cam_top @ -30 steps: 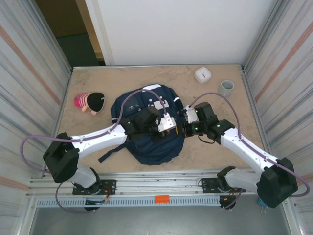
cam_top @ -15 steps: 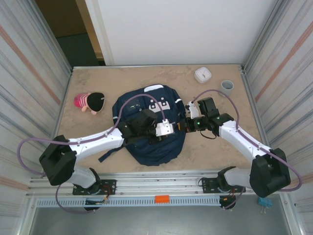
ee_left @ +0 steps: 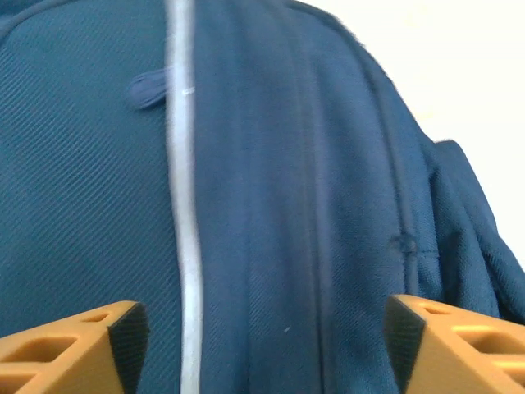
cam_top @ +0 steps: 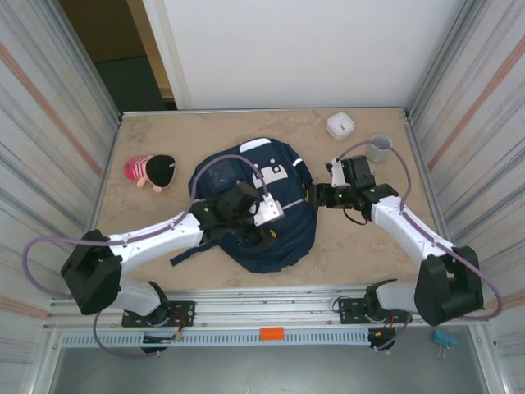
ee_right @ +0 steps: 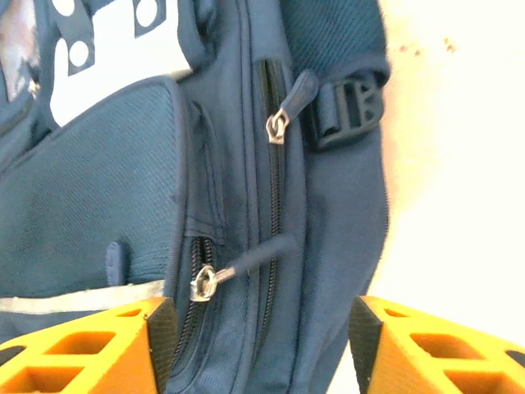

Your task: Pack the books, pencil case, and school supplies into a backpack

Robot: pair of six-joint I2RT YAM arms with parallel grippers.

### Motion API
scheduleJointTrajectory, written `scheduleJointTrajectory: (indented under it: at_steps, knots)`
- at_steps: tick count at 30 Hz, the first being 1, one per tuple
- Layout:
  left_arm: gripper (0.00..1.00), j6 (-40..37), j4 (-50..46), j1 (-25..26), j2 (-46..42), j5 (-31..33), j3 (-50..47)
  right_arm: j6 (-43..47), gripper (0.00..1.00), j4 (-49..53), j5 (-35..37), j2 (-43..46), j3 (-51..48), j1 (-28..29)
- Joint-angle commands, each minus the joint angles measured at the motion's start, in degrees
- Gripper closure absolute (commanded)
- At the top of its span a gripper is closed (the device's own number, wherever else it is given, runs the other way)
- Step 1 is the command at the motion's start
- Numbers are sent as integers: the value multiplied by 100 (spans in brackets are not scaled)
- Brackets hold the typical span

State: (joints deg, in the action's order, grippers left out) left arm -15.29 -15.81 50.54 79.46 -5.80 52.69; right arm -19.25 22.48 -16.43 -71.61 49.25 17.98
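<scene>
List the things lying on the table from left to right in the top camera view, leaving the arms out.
plush doll → backpack → white round device → grey cup

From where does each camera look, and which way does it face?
Top external: above and behind the robot, facing down at the table; left arm and right arm show.
Left wrist: on the left arm, close over the backpack's white strip; open left claw below.
Right wrist: on the right arm, facing the backpack's zippers; open right claw below.
Shared: all see the backpack.
</scene>
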Motion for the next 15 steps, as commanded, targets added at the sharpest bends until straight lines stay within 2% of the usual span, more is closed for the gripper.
scheduleJointTrajectory:
  at_steps: [1,5,7,9,11,15]
  knots:
    - [21,1474,-230,-133,-585,442,13,-110,41,181,229,560,348,30]
    - [20,2652,-157,-506,-1145,731,-271,-78,47,-86,-825,504,568,127]
    - [20,3367,-100,-814,-1395,869,-483,-138,52,-310,-1095,247,692,291]
    - [19,4100,296,-1061,-1612,796,-928,-196,57,-458,-1204,-84,812,519]
    - [19,4463,1004,-1135,-1742,566,-1526,-346,62,-632,-1072,-444,763,718]
    - [20,4938,1428,-1148,-1591,889,-2193,-829,69,-1382,-736,-898,-57,729]
